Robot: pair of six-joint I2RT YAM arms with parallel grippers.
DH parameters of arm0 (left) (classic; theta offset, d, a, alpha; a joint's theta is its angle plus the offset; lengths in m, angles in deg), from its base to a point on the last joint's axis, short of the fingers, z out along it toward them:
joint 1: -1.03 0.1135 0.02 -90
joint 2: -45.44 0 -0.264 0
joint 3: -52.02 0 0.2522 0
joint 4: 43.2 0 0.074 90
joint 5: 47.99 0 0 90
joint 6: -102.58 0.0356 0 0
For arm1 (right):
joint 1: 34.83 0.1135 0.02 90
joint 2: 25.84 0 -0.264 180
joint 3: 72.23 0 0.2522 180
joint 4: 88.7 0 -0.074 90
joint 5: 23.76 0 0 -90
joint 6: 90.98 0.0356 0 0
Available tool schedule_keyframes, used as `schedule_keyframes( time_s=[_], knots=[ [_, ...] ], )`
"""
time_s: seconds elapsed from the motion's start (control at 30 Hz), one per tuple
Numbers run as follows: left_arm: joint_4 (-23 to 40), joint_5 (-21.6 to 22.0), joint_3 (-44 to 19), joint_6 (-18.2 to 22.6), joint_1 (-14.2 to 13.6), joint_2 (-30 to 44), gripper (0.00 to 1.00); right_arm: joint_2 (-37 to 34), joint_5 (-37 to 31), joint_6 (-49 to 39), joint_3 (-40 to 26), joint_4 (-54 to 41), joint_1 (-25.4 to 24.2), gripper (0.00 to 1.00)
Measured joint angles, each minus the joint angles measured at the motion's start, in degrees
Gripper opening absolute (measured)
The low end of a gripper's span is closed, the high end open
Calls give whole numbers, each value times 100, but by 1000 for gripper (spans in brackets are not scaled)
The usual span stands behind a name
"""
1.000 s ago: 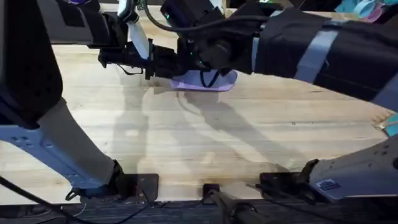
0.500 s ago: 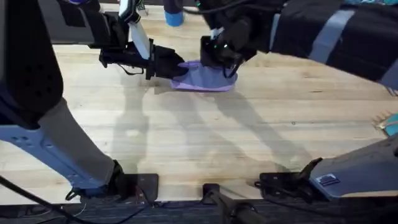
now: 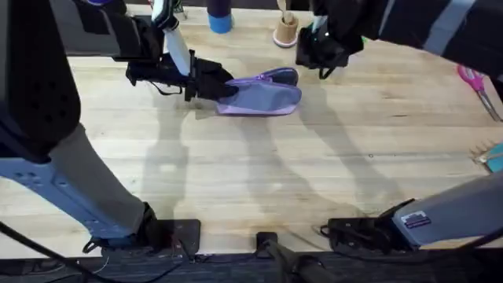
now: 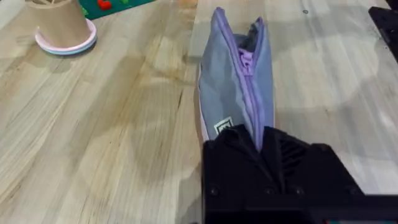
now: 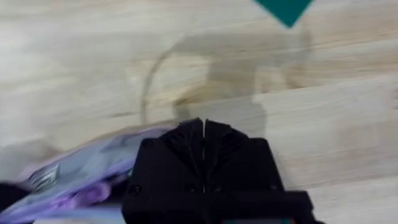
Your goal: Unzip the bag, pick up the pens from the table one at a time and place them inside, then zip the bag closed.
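The lavender bag (image 3: 263, 96) lies on the table (image 3: 275, 181) at the back middle. My left gripper (image 3: 223, 88) is shut on its left end. In the left wrist view the black fingers (image 4: 233, 146) pinch the bag (image 4: 233, 81) by the zipper seam, and the far end of the zipper gapes open. My right gripper (image 3: 318, 59) hovers behind and to the right of the bag, apart from it. Its fingers (image 5: 186, 134) are pressed together with nothing visible between them, and the bag (image 5: 81, 177) lies off to one side below. The pens are out of view.
A wooden cup (image 3: 287, 31) on a pink coaster and a blue cylinder (image 3: 220, 17) stand at the back edge. Pink-handled scissors (image 3: 474, 81) lie at the far right, with a teal object (image 3: 495, 157) at the right edge. Bare wood stretches in front of the bag.
My right gripper has lifted off the bag and moved back and to the right. The bag's right end now shows an open zipper. The left gripper has stayed put.
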Motion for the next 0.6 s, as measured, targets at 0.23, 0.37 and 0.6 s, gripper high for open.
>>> schedule_keyframes(
  time_s=[0.23, 0.37, 0.6],
  knots=[
    [-1, 0, 0, 0, 4, 0, 44, 34, -179, -127, 0, 59, -62, 30],
    [0, 0, 0, -1, 4, 0, 44, 130, -201, -220, 0, 154, -62, 30],
    [0, 0, 0, -1, 4, 0, 44, 648, -205, -272, 0, 208, -62, 30]
  ],
)
